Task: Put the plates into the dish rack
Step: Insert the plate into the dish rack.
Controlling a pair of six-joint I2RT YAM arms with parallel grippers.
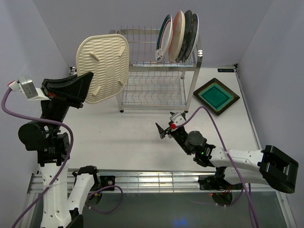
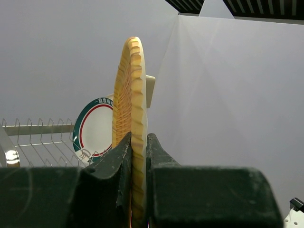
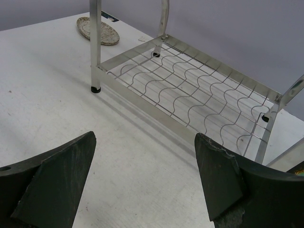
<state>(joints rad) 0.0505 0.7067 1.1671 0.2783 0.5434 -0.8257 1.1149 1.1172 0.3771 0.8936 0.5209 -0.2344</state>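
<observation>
My left gripper is shut on the edge of the yellow woven square plate and holds it upright in the air, left of the dish rack. In the left wrist view the plate is edge-on between the jaws. Several plates stand in the rack's top tier at the right: green-rimmed white, pink-cream, dark blue-grey and one more. The brown square plate with teal centre lies on the table to the right. My right gripper is open and empty, low in front of the rack.
The right wrist view shows the rack's bare lower shelf and a small greyish round plate lying flat beyond the rack's post. The green-rimmed plate and the top-tier wires show behind the yellow plate. Walls close in on both sides.
</observation>
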